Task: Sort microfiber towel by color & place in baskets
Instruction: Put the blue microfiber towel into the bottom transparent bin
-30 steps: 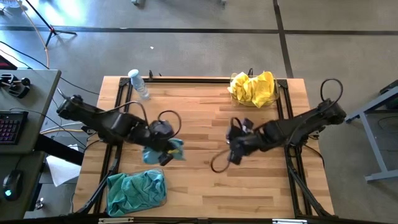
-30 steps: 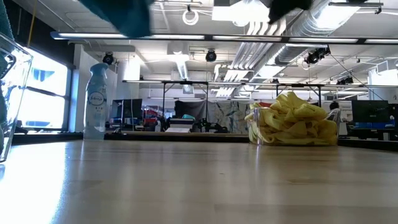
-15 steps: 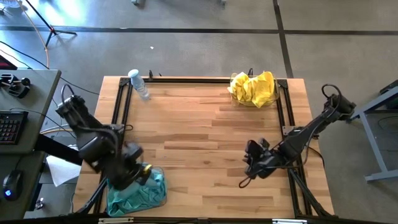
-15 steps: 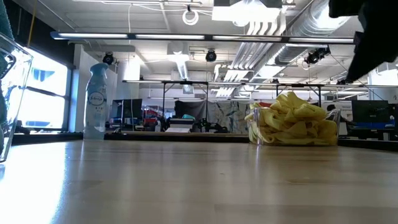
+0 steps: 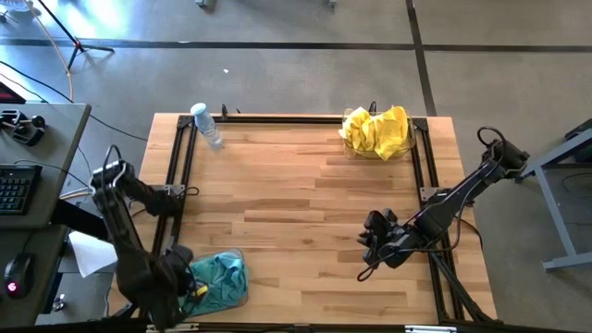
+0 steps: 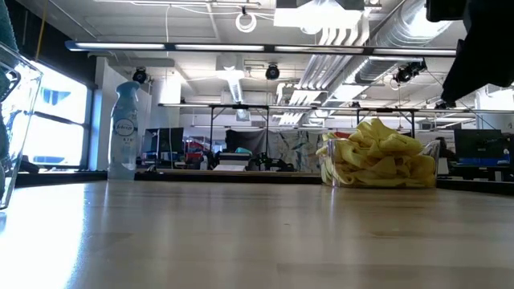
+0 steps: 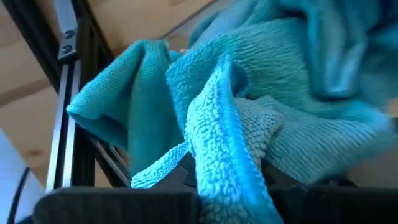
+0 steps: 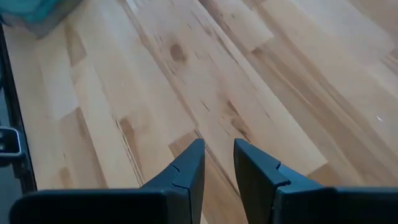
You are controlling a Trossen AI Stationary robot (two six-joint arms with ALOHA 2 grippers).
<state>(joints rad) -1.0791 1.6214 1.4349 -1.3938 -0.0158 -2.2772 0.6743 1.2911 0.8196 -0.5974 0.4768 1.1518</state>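
Overhead, the left pincer (image 5: 190,285) is hanging at the lower left of the frame, over the basket of teal towels (image 5: 215,282) at the tabletop's (image 5: 296,203) near left corner, and whether its fingers are parted is not clear from here. The right pincer (image 5: 367,250) is hovering at lower right of centre above bare wood, holding nothing. A second basket heaped with yellow towels (image 5: 376,131) is sitting at the upper right corner, and a spray bottle (image 5: 205,124) is standing at the upper left. Level with the tabletop, the yellow towels (image 6: 377,156) are piling above the rim of their clear basket (image 6: 329,170) right of centre, a spray bottle (image 6: 123,132) is standing at left, and a dark piece of arm is showing at the upper right corner. Through the left wrist camera, teal towels (image 7: 249,112) are filling the frame, one fold draping right at the dark fingers, so I cannot tell whether it is gripped. Through the right wrist camera, the right pincer's (image 8: 219,163) fingers are standing slightly apart over wood, empty.
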